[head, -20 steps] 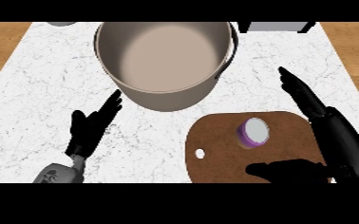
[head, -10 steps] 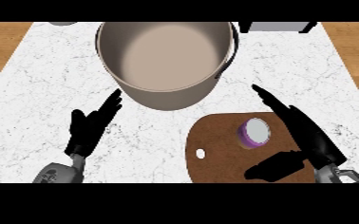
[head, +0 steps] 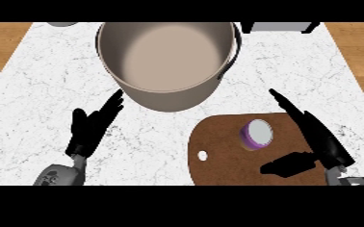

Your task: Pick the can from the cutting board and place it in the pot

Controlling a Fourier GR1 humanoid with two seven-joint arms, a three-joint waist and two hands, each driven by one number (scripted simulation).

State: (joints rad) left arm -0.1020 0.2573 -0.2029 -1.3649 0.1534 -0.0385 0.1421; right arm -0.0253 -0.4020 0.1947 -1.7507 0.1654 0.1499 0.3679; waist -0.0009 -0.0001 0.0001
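Note:
A small purple can (head: 256,134) with a silver top stands on the brown cutting board (head: 220,154) at the lower right. My right hand (head: 318,142) is just right of the can, open, fingers straight and pointing up-left, thumb stretched toward the board below the can. No contact with the can shows. The large grey pot (head: 168,62) stands at the top centre, its inside bare. At the lower left my left hand (head: 91,127) rests open on the counter, fingers pointing toward the pot.
The white marble counter (head: 43,86) has wooden edges at both upper corners. A dark-and-white appliance (head: 279,27) sits at the top right and a grey object (head: 62,24) at the top left edge.
My right hand has slid left and down toward the can, its thumb still reaching onto the board. The left hand, can and pot have stayed put.

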